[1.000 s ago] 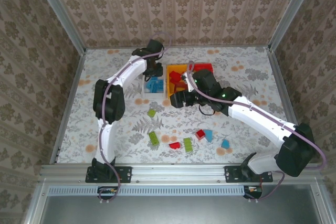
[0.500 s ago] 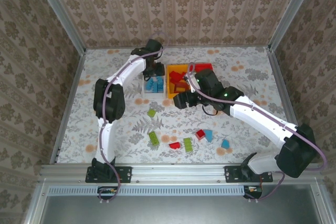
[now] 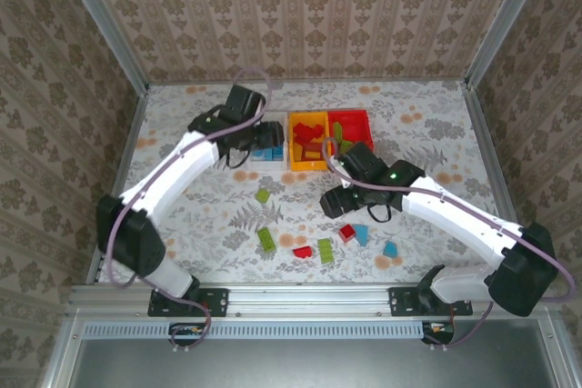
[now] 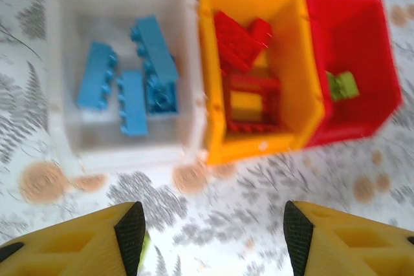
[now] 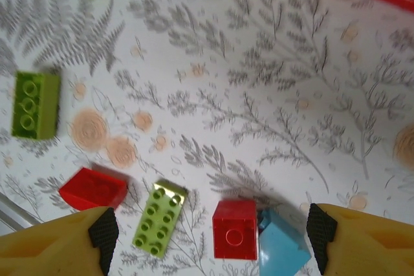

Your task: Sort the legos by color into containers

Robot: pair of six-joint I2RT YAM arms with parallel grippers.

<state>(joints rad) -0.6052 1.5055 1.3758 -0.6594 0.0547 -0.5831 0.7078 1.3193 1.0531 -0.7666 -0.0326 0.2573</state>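
The left fingers [image 4: 129,232] stood apart and empty near the white bin [image 4: 123,153] (blue legos [image 4: 152,63] lay inside). The right fingers [image 5: 103,232], likewise apart, hung over loose red, green and blue legos [image 5: 234,234] on the table [image 5: 272,82].

white bin [image 3: 273,159], orange-yellow bin [image 3: 307,166], red bin [image 3: 359,115]: one row | loose legos [image 3: 302,251]: near right tool [image 3: 335,204]

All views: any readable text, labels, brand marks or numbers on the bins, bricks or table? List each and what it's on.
No readable text anywhere.
White bin, orange-yellow bin, red bin: plain walls, no label or number.
Lime green brick, red brick: any lettering on the studs is too small and blurred to read.
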